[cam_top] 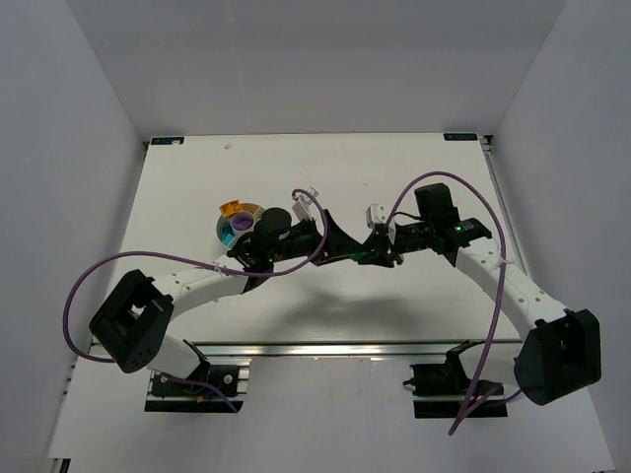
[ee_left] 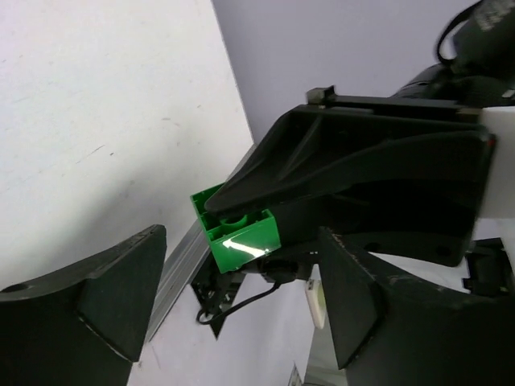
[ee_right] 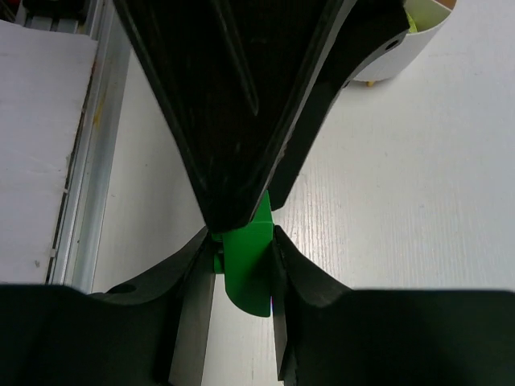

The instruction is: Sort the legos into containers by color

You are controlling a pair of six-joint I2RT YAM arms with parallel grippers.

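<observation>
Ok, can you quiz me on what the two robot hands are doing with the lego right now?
1. True or false: the right hand grips a green lego.
2. Which hand has its fingers spread wide, with nothing gripped?
A) left hand
B) right hand
C) neither
3. Fill in the gap: the bowl lies nearer the ___ hand.

Key: 1 true; 2 A; 3 left.
</observation>
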